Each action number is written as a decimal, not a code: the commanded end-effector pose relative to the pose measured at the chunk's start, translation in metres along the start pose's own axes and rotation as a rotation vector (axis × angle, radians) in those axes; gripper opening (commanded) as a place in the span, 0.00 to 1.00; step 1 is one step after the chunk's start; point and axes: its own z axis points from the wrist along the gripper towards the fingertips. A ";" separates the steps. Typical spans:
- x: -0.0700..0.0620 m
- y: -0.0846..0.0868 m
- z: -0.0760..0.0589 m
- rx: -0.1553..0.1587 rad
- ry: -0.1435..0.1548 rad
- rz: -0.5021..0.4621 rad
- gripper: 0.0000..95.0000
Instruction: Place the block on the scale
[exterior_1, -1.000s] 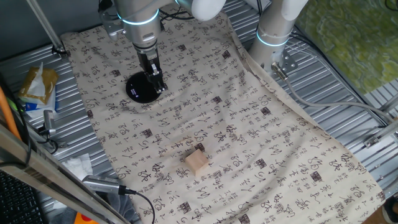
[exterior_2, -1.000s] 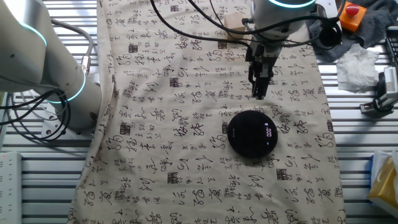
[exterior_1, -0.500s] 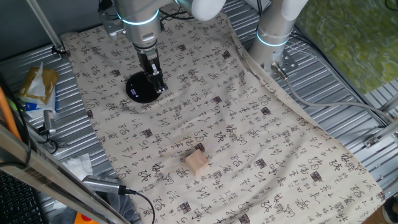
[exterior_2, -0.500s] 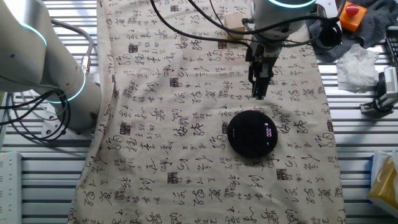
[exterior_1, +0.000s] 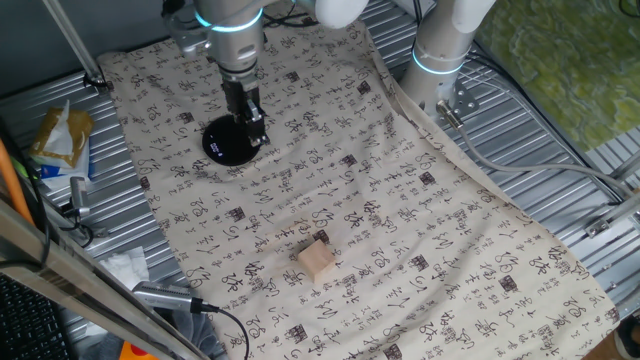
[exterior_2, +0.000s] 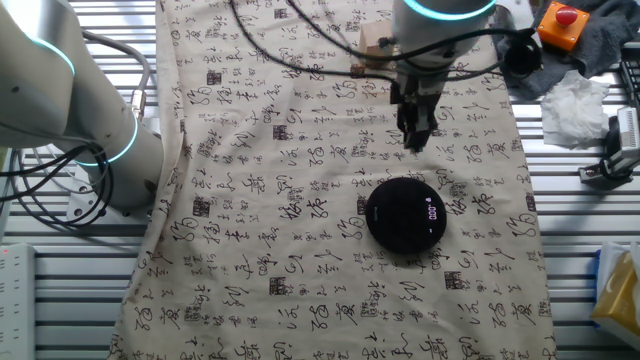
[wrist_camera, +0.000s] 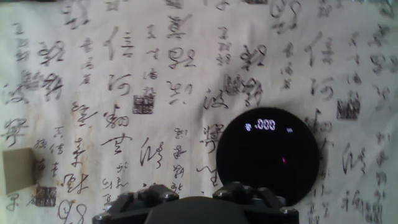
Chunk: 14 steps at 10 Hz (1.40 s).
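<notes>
Block (exterior_1: 317, 260) lies on the printed cloth (exterior_1: 400, 200), well apart from the gripper (exterior_1: 256, 137), at about 5 o'clock from it in one fixed view; in the hand view it sits at the 9 o'clock edge (wrist_camera: 17, 170). Gripper (exterior_2: 417, 137) hangs above the cloth just beside the scale (exterior_2: 406, 214), at its 12 o'clock in the other fixed view, holding nothing; fingers stand well apart. Scale (wrist_camera: 268, 154) display reads ".000" in the hand view. Cloth carries black calligraphy characters, unreadable at this size.
</notes>
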 end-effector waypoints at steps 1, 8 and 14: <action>-0.001 0.001 -0.001 -0.011 -0.016 -0.028 0.00; 0.000 0.003 -0.004 -0.009 -0.014 -0.011 0.00; 0.000 0.009 -0.003 -0.008 -0.016 -0.008 0.00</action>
